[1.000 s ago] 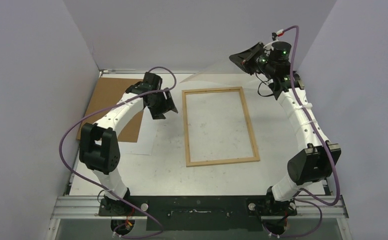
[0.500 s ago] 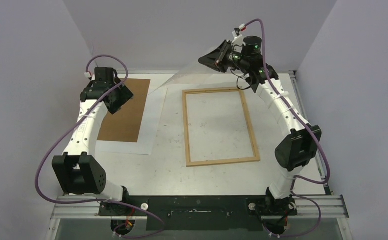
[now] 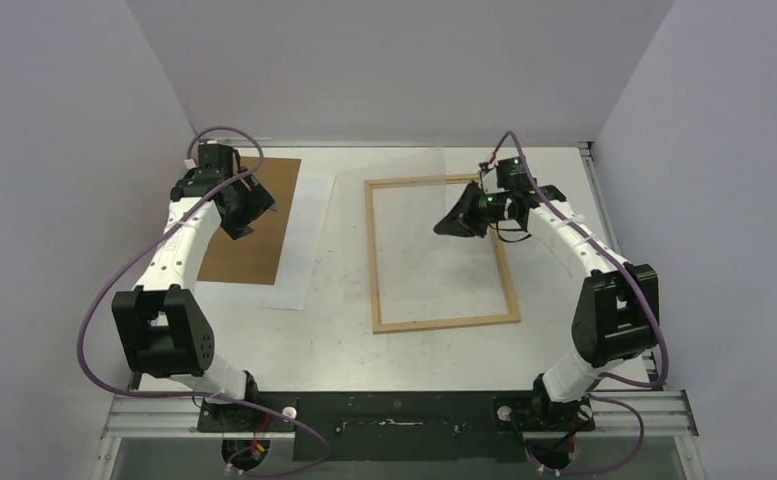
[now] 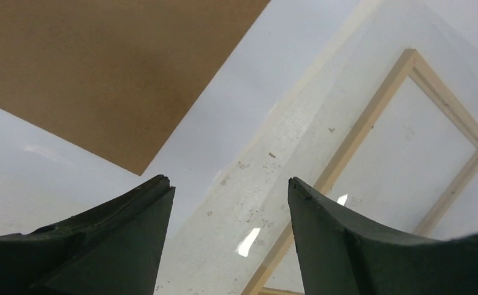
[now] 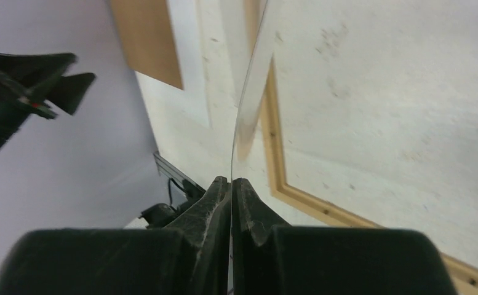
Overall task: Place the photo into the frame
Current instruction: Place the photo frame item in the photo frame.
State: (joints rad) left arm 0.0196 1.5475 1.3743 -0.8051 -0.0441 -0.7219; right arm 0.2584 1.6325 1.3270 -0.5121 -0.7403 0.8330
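Photo [image 3: 304, 245] lies white-side up on the desk [image 3: 344, 350] at nine o'clock of the frame [image 3: 444, 322], partly under the brown board [image 3: 254, 230], not yet inserted. Right hand [image 3: 444, 227] pinches a clear pane [image 5: 246, 117] over the frame; left hand [image 4: 227, 190] hovers spread.

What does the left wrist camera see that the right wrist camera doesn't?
Only the left wrist view looks out through the left tool, open and empty, and shows a whole short end of the frame. Only the right wrist view shows the right tool shut on a thin clear sheet, seen edge-on. Both show the wooden frame, the brown board and the white paper.
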